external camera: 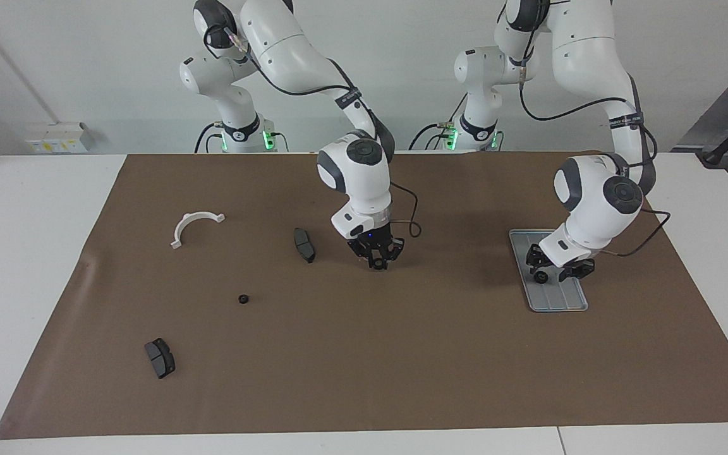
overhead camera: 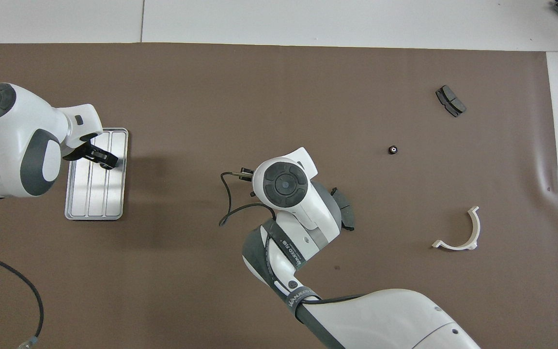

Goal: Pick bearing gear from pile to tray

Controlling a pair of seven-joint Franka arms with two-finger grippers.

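Note:
One bearing gear (external camera: 244,299) (overhead camera: 393,150), a tiny black ring, lies alone on the brown mat toward the right arm's end. The silver grooved tray (external camera: 563,302) (overhead camera: 95,196) lies toward the left arm's end. My left gripper (external camera: 555,270) (overhead camera: 100,157) hangs low over the middle of the tray. A small dark round shape shows at its tip, and I cannot tell whether it is held. My right gripper (external camera: 376,262) hovers partly open over bare mat at mid-table, most likely with something in it. In the overhead view its own wrist hides it.
A dark grey brake pad (external camera: 304,244) (overhead camera: 346,215) lies beside the right gripper. Another brake pad (external camera: 160,357) (overhead camera: 450,101) lies farther from the robots than the ring. A white plastic arc (external camera: 194,226) (overhead camera: 460,232) lies nearer to them.

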